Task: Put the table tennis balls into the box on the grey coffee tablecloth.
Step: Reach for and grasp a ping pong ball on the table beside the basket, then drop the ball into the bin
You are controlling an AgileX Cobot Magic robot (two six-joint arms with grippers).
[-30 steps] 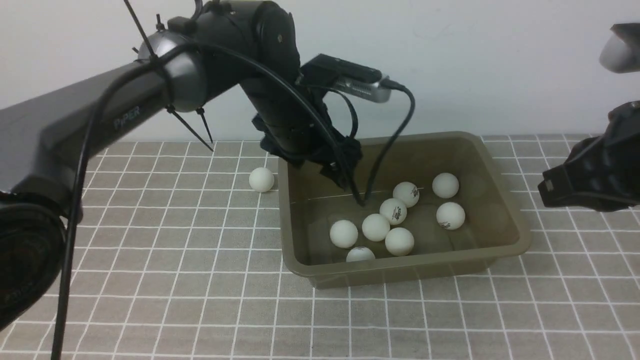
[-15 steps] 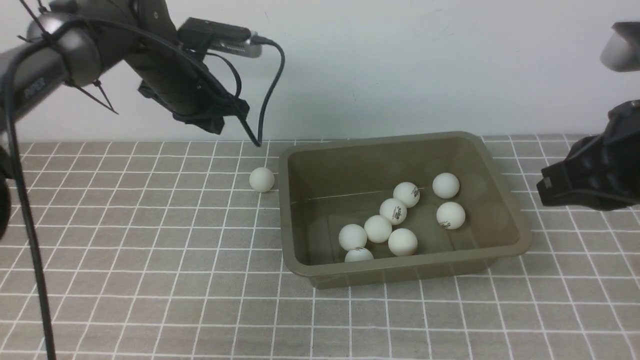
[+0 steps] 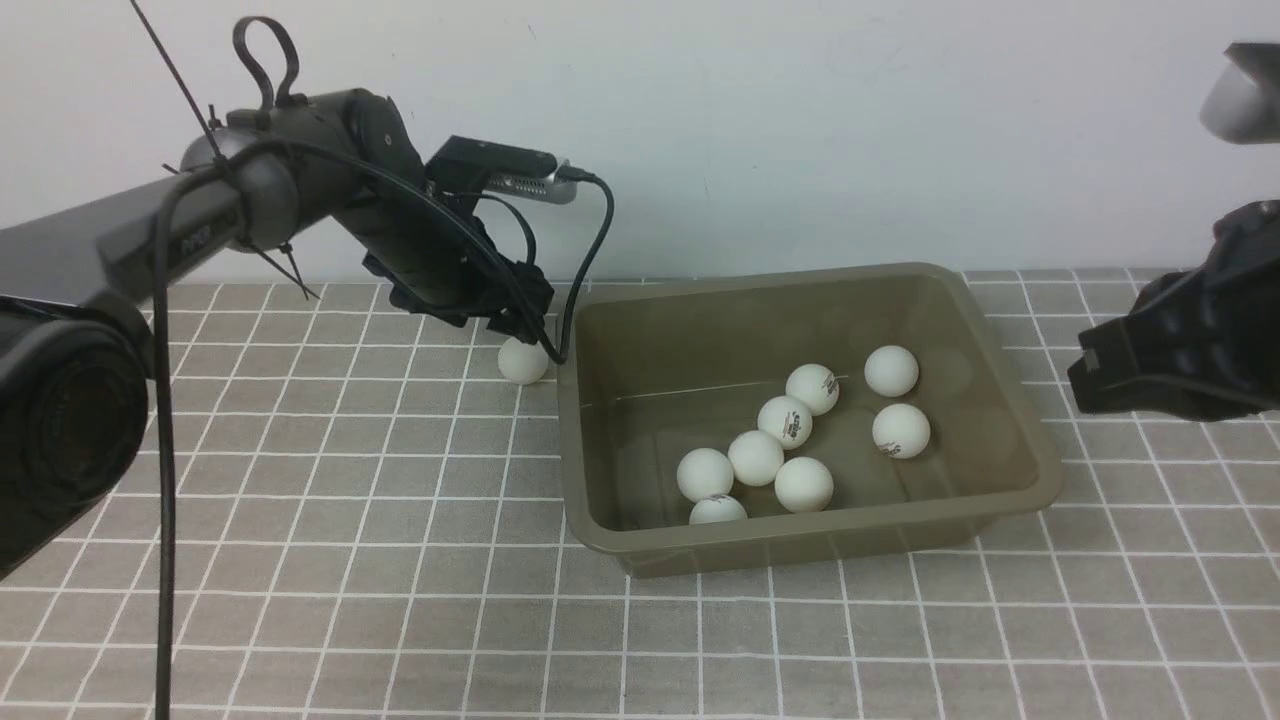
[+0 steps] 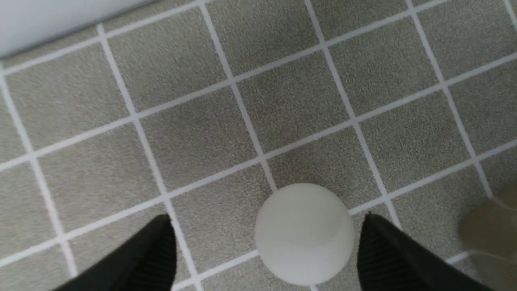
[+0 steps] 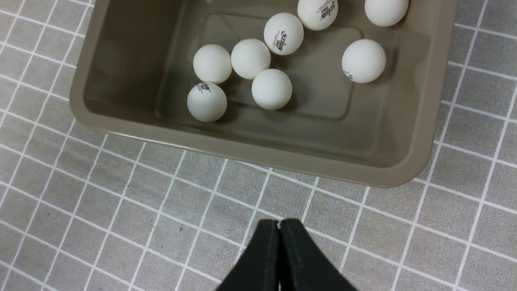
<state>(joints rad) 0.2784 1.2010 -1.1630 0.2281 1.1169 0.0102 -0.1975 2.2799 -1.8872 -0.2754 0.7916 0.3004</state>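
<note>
The olive-green box (image 3: 1040, 475) stands on the grey coffee tablecloth (image 3: 300, 500) and holds several white table tennis balls (image 3: 756, 457); they also show in the right wrist view (image 5: 250, 58). One ball (image 3: 523, 361) lies on the cloth just left of the box. My left gripper (image 3: 520, 335) is open right above it; in the left wrist view the ball (image 4: 303, 233) sits between the two black fingers (image 4: 383, 254), nearer one of them. My right gripper (image 5: 279, 223) is shut and empty, over the cloth near the box (image 5: 258, 153).
A white wall runs along the far edge of the cloth. The left arm's cable (image 3: 585, 270) hangs by the box's left rim. The right arm (image 3: 1180, 350) hovers to the right of the box.
The left arm lifted out of the box, swung left, then came down over the lone ball. One ball in the box rolled to rest against the others. The right arm barely moved.
</note>
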